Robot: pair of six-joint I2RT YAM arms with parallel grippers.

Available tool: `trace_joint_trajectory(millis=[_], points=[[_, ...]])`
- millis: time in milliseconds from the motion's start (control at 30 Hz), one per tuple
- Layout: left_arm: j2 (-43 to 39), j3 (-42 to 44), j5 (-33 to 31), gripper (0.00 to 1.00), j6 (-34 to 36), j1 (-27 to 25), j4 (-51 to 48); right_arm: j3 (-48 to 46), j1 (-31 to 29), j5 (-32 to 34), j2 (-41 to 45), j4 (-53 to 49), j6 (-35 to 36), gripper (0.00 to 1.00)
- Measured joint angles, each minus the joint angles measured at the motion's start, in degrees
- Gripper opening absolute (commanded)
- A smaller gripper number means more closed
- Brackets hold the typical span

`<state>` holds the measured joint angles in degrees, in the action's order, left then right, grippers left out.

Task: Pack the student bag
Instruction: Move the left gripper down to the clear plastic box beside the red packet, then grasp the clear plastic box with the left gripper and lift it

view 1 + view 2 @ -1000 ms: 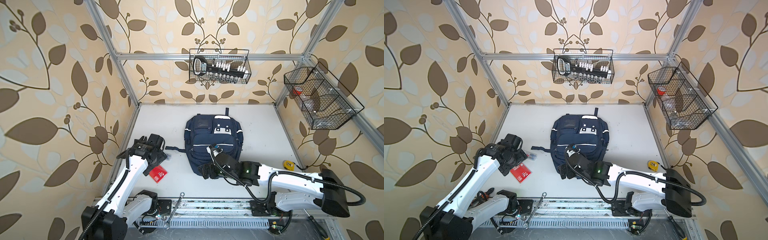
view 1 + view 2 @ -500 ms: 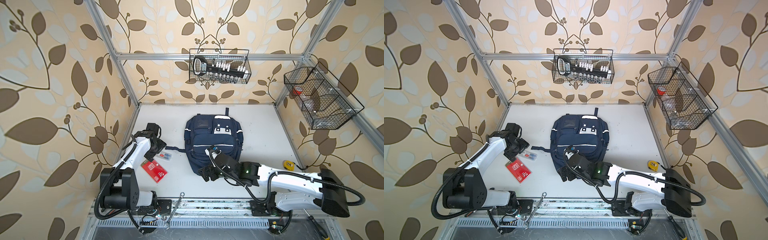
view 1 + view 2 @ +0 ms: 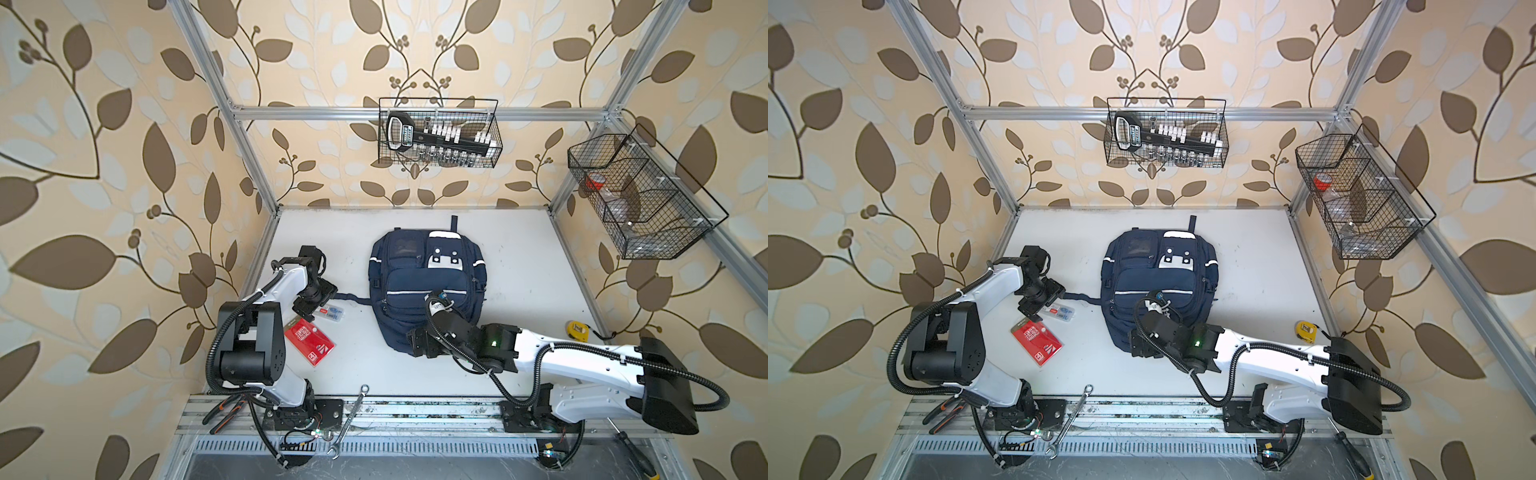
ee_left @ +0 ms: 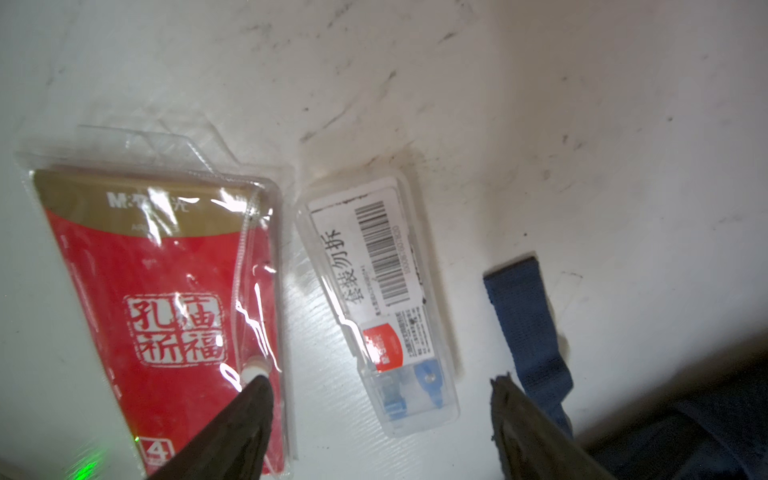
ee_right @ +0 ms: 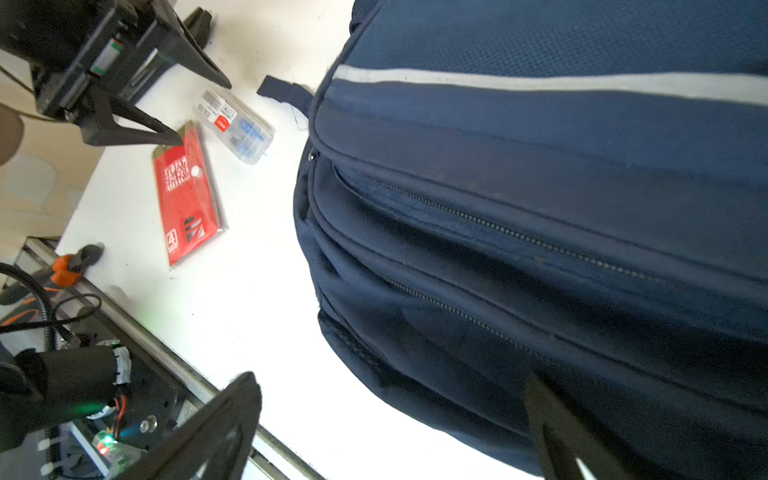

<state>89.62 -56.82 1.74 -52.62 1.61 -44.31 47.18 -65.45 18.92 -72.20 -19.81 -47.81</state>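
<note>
White table [image 3: 519, 270]: student bag [image 3: 415, 282] flat (front up).

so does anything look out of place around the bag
Nothing spilled or damaged. A wrench lies slanted across the front rail, pliers lie at that rail's left end, and a yellow tape measure sits at the table's right edge.
</note>
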Motion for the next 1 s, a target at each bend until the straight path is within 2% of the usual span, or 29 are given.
trace_joint_trajectory(millis=[200,367,567,700,833,1000], points=[[4.50,-0.20,0.37,0.78,0.11,0.74,0.13,0.20,0.00,0.13,2.93,1.20,-1.90,0.99],[8.48,-0.66,1.07,0.67,-0.09,0.74,0.72,0.52,0.00,-0.52,4.46,1.22,-1.84,0.98],[9.38,-1.84,1.14,0.56,0.46,0.74,1.46,2.36,0.13,-1.38,5.01,1.14,-1.60,0.96],[9.46,-2.69,1.11,0.43,1.73,0.74,1.01,3.78,1.49,-1.92,5.75,1.07,-1.14,0.95],[9.42,-4.15,1.46,0.37,4.17,0.74,0.79,4.98,4.98,-5.20,6.19,0.76,-0.11,0.94],[7.17,-7.67,4.59,0.36,8.66,0.22,-0.24,8.02,9.90,-14.01,5.55,-0.22,3.37,0.92]])
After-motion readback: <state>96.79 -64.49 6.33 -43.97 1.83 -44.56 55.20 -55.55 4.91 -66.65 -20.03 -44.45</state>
